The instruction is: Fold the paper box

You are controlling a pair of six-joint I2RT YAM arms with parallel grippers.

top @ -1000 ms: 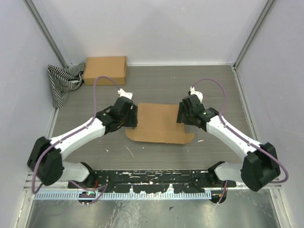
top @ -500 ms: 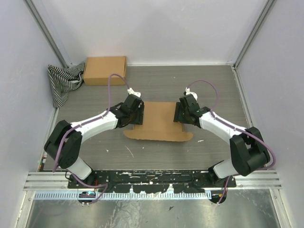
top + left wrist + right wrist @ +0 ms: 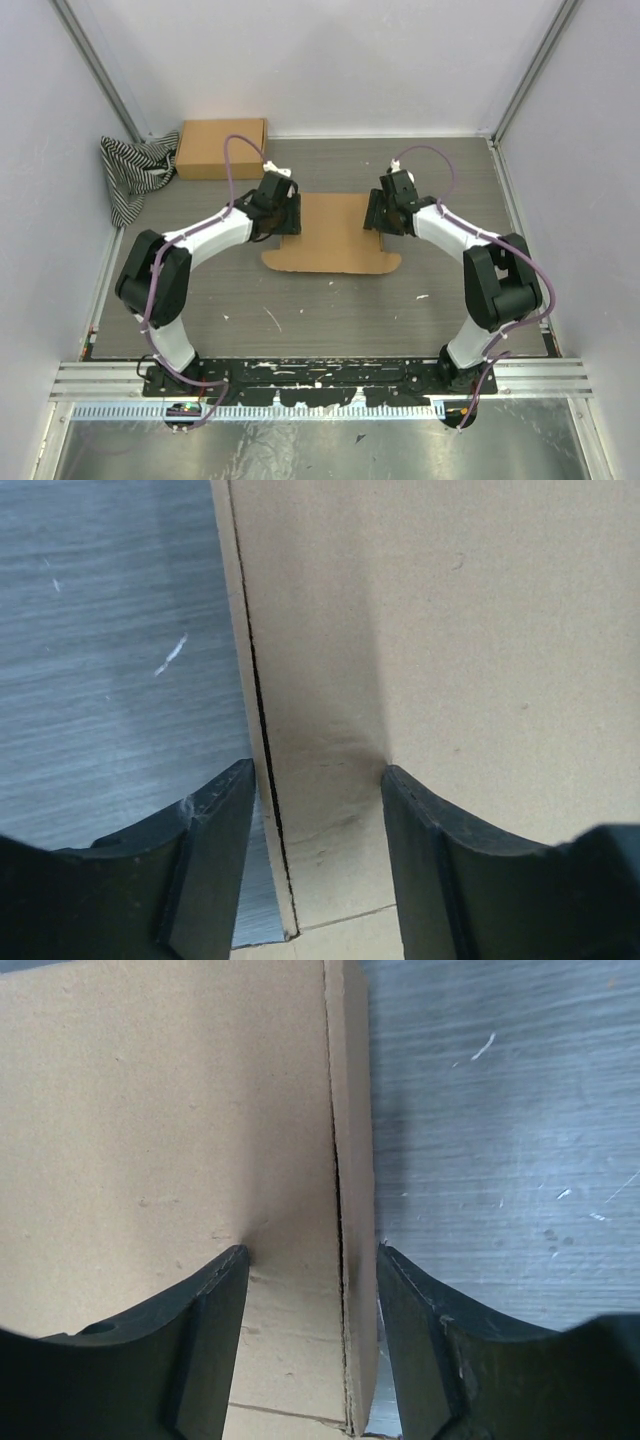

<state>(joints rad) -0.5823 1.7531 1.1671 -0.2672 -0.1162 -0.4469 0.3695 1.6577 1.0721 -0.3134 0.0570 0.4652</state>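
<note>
The paper box (image 3: 332, 232) lies flat in the middle of the table, a brown cardboard box with a rounded flap along its near edge. My left gripper (image 3: 288, 215) is at its left edge and my right gripper (image 3: 376, 213) at its right edge. In the left wrist view the gripper (image 3: 315, 772) straddles the slit edge strip of the box (image 3: 450, 630): one finger outside the edge, the other denting the top panel. The right wrist view mirrors this, the gripper (image 3: 312, 1252) astride the box (image 3: 150, 1110) edge. Both fingers of each gripper touch cardboard.
A fully formed brown cardboard box (image 3: 221, 148) stands at the back left beside a black-and-white striped cloth (image 3: 135, 170). White walls enclose the table on three sides. A metal rail (image 3: 320, 375) with the arm bases runs along the near edge.
Both arms have stretched farther toward the back, and the paper box has slid that way between them. Both pairs of jaws have narrowed a little onto the box's side edges.
</note>
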